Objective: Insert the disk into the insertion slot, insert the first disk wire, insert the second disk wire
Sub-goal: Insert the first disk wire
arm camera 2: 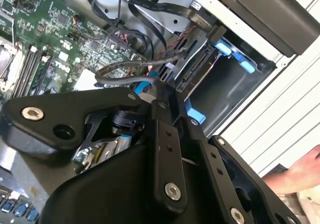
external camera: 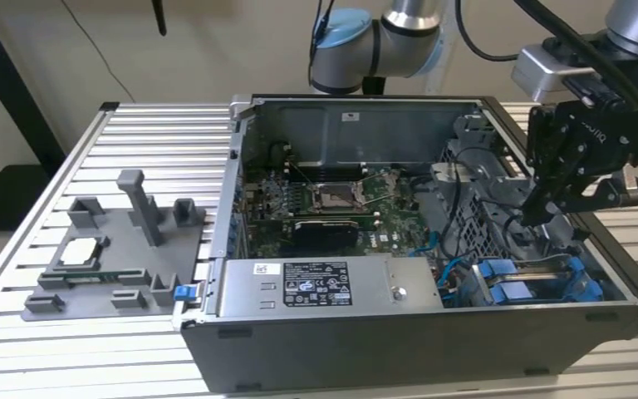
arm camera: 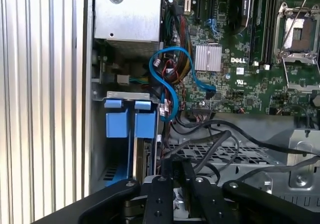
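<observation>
Where the gripper [external camera: 541, 212] hangs: over the insertion slot [arm camera: 98, 134], inside the computer case [external camera: 408, 353].
Fingers [arm camera: 159, 199]: nearly together, pinching a black wire [arm camera: 165, 166].
Disk [arm camera: 117, 126]: seated in slot, blue carrier showing.

Exterior view overlooks the case [external camera: 408, 349]; both wrist views closely share its motherboard [arm camera 2: 60, 33] [arm camera: 235, 83].

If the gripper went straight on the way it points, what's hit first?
Likely the black cables lying over the perforated metal cage, just ahead of the gripper. Depth is unclear from these views.
</observation>
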Motion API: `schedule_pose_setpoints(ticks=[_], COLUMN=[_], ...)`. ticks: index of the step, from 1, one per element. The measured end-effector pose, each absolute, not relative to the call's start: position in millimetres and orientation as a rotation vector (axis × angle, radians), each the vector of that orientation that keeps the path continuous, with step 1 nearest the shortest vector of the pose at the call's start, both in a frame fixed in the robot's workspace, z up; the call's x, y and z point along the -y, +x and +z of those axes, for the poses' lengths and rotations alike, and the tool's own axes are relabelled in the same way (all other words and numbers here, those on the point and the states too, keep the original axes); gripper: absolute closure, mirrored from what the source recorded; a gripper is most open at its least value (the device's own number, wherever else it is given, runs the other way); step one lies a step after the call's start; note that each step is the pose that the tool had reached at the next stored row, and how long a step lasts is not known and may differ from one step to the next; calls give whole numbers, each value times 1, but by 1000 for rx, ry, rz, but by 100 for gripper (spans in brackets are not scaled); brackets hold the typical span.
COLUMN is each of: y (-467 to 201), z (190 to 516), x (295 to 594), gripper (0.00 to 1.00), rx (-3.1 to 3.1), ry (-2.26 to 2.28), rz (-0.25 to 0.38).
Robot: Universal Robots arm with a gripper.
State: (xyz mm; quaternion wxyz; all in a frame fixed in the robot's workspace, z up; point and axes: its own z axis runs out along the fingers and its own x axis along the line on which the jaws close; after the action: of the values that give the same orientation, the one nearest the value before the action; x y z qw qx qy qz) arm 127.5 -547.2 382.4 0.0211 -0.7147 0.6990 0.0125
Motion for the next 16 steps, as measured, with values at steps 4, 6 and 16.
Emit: schedule_pose_setpoints(ticks=[4, 6, 16], y=[133, 137, 150], z=[379, 377, 370], x=[550, 553, 565], gripper=[100, 100, 100], rx=[-2174, -2175, -2178], ry=[-2222, -2222, -2225], rz=[54, 56, 65])
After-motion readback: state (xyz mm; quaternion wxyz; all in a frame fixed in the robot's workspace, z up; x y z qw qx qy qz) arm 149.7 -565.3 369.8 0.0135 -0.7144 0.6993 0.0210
